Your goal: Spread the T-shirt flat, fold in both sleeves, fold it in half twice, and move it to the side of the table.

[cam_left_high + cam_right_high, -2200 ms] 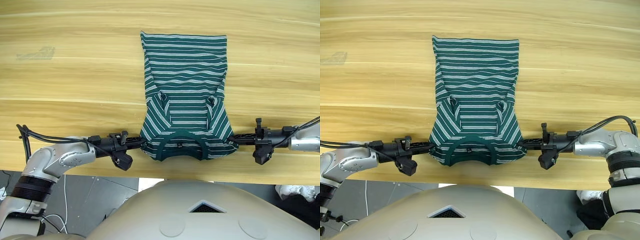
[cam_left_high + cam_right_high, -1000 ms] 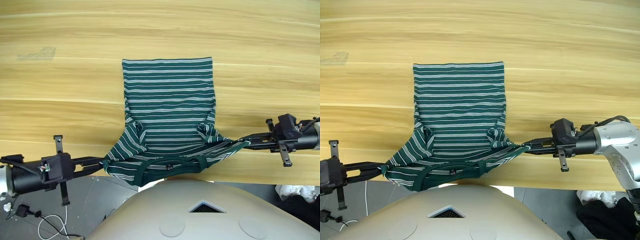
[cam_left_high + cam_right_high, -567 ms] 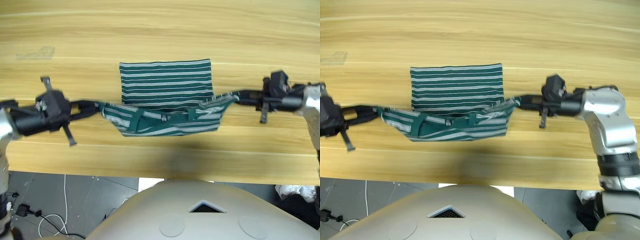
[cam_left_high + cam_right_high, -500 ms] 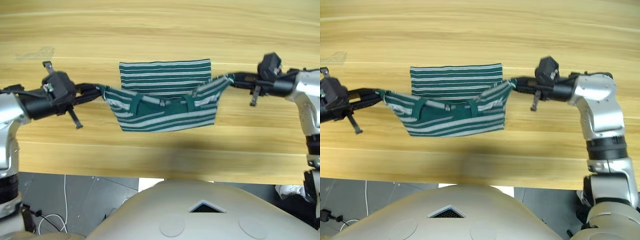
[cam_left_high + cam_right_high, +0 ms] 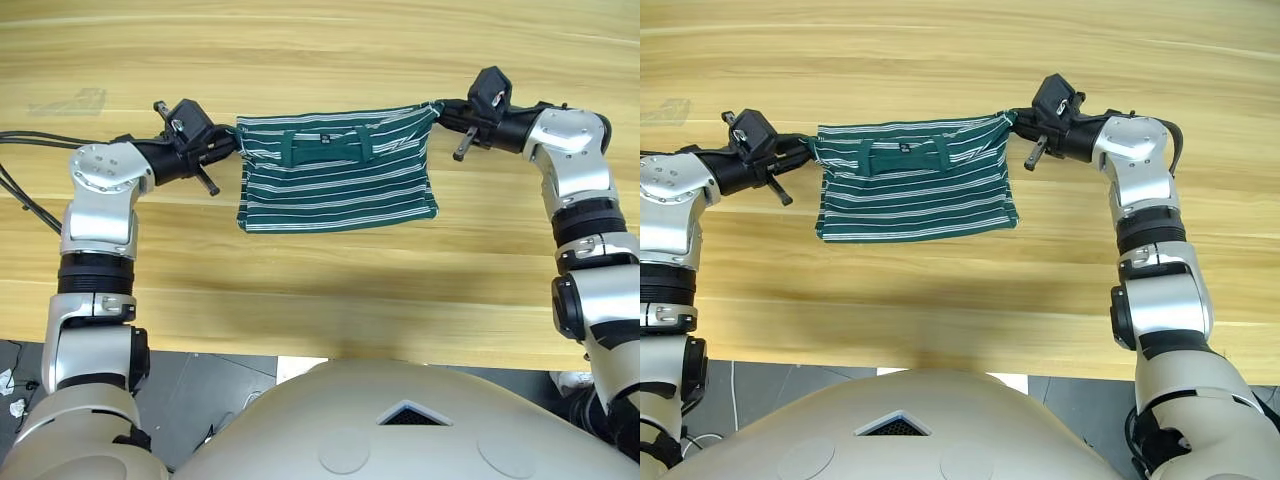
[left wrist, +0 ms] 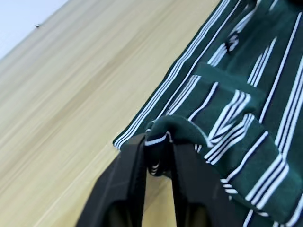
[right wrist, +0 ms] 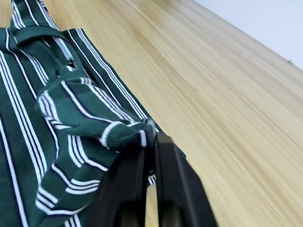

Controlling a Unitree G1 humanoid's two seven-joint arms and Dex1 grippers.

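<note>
1. Where it lies folded double on the middle of the desk (image 5: 320,290), the striped T-shirt (image 5: 337,175) has its collar along the far edge.
2. The left pincer (image 5: 232,145) is clamped on the shirt's far left corner.
3. The right pincer (image 5: 440,108) is clamped on its far right corner.

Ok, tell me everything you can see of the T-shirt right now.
The T-shirt is a dark green soft knit with thin white stripes, folded in half into a rough rectangle. Its near part rests on the wooden table. The collar faces up along the far edge. The left gripper and right gripper are each shut on a far corner, holding that edge taut.
</note>
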